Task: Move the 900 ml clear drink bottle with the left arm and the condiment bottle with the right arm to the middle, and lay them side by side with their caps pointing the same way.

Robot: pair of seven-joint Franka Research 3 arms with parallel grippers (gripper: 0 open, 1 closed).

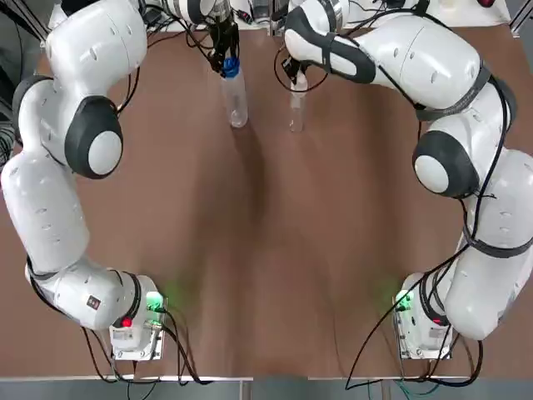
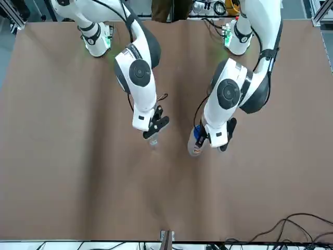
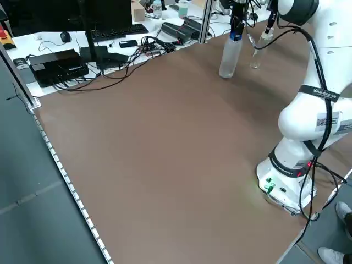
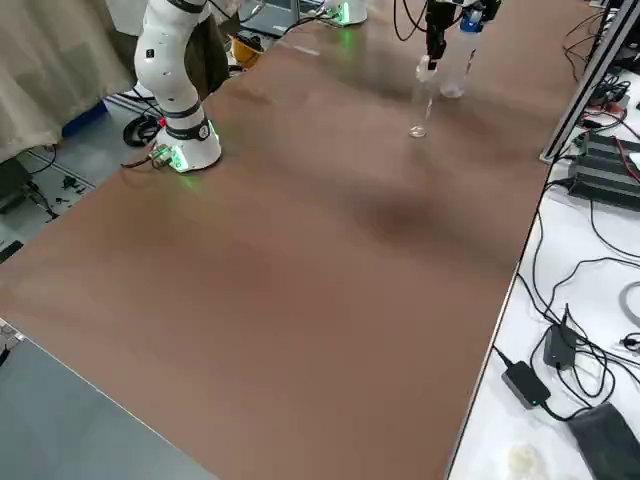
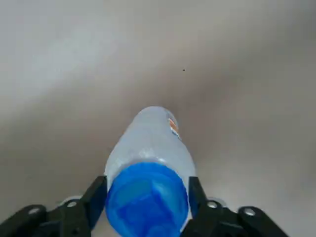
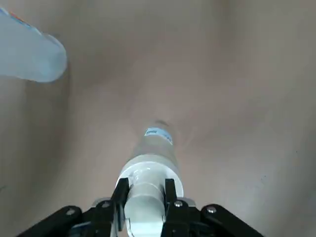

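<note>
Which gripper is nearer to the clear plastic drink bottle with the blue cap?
Left. The left gripper is shut on the blue-capped clear drink bottle at its cap end; the right gripper is beside it, shut on the slim white-capped condiment bottle.

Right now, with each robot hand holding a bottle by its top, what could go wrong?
The left hand grips the drink bottle only at its blue cap, and the right hand grips the condiment bottle only at its white top, so either might slip or swing when tipped over. The two bottles are close together, so they could knock each other. Both are round, so on the bare table they may roll apart once laid down.
</note>
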